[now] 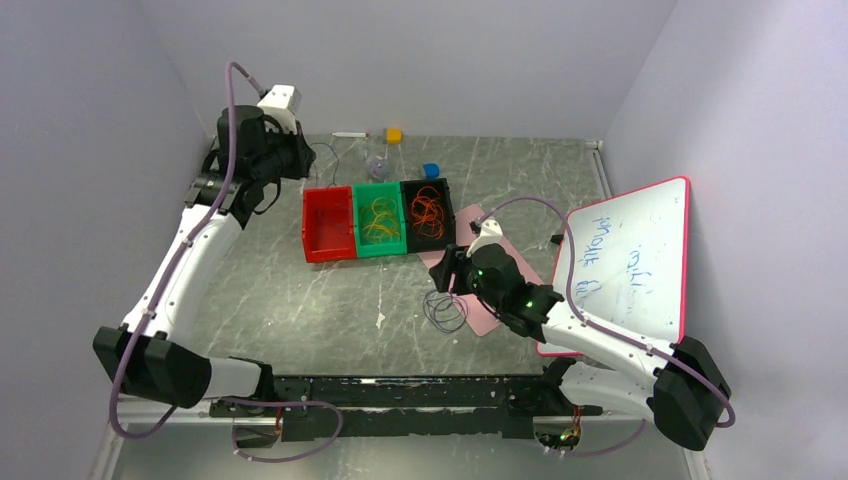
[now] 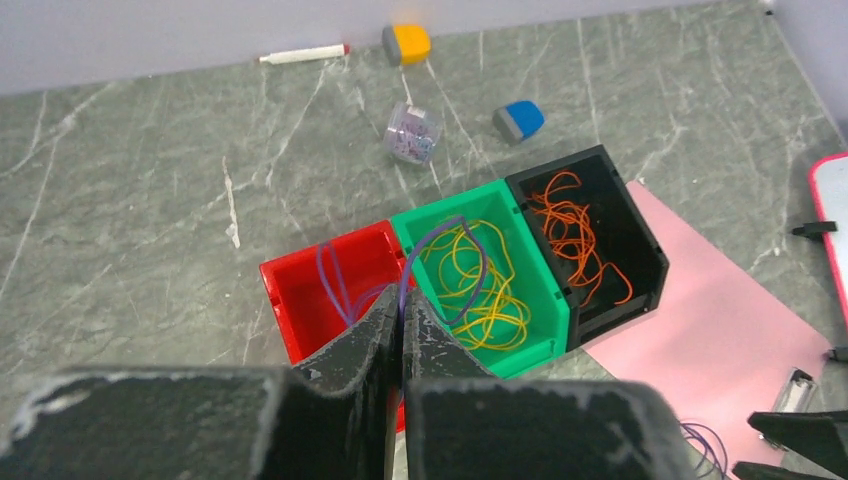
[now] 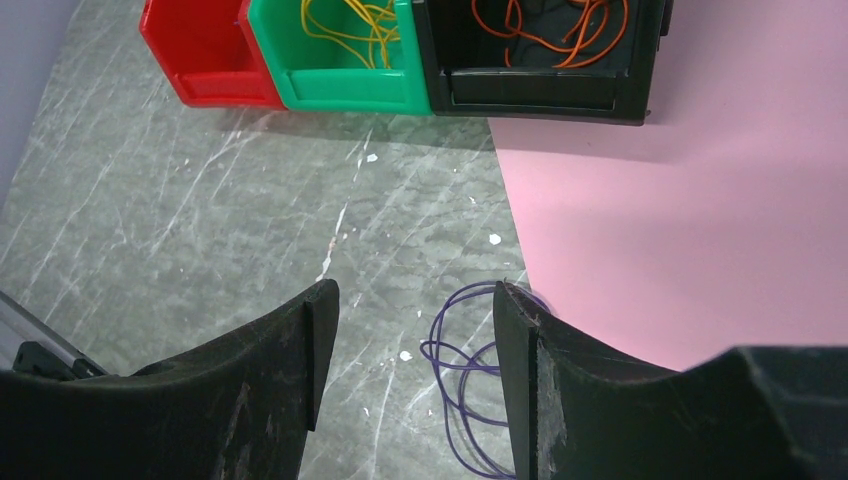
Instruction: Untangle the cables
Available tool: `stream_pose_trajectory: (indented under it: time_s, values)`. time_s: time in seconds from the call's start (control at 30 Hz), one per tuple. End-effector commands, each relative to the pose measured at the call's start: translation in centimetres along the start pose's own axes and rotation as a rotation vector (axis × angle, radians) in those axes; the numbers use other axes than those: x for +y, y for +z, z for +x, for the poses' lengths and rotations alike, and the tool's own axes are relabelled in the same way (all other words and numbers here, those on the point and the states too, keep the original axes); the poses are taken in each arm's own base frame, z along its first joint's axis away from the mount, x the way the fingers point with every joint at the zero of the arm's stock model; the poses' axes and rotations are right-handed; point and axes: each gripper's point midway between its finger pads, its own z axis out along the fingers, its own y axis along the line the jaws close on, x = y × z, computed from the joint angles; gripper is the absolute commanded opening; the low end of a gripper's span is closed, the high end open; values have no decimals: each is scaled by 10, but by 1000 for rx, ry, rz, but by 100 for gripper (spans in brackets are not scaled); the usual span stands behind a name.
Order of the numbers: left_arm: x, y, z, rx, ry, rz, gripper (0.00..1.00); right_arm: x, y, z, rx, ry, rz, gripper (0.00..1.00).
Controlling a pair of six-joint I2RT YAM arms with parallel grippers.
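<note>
My left gripper [image 2: 402, 305] is shut on a purple cable [image 2: 462, 262] whose loops hang in front of the red bin [image 2: 290, 310] and the green bin [image 2: 545, 310]. In the top view that gripper [image 1: 306, 160] is raised behind the red bin [image 1: 328, 245] with the thin loop dangling from it. Yellow cables [image 2: 480, 290] lie in the green bin, orange cables [image 2: 575, 235] in the black bin [image 2: 645, 255]. A few purple cables [image 3: 462, 375] lie on the table at the pink sheet's edge. My right gripper [image 3: 415, 300] hovers open just above them, its right finger beside the loops.
A pink sheet [image 1: 503, 262] lies under the right arm, with a red-framed whiteboard [image 1: 630, 260] to its right. Behind the bins sit a marker [image 2: 300, 53], a yellow-grey block [image 2: 407, 43], a blue block [image 2: 520, 119] and a small clear box [image 2: 412, 133]. Walls close in on three sides.
</note>
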Motion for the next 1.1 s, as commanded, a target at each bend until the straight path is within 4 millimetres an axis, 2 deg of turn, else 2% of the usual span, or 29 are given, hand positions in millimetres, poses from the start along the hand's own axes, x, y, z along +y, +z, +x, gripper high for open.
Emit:
stream_pose_trajectory:
  time_s: [0.0, 0.43, 0.63, 0.87, 1.07]
  values:
    - [13, 16, 2, -20, -9, -32, 7, -2, -1, 1, 6, 5, 7, 62]
    - [31, 38, 43, 68, -124, -24, 7, -3, 2, 7, 23, 12, 8, 62]
    - [20, 51, 64, 118, -213, 75, 7, -4, 2, 8, 32, 9, 15, 61]
    - [13, 55, 86, 160, -286, 110, 7, -6, 1, 10, 38, 12, 25, 62]
    - [34, 66, 122, 251, -322, -8, 7, -6, 3, 12, 48, 13, 25, 62]
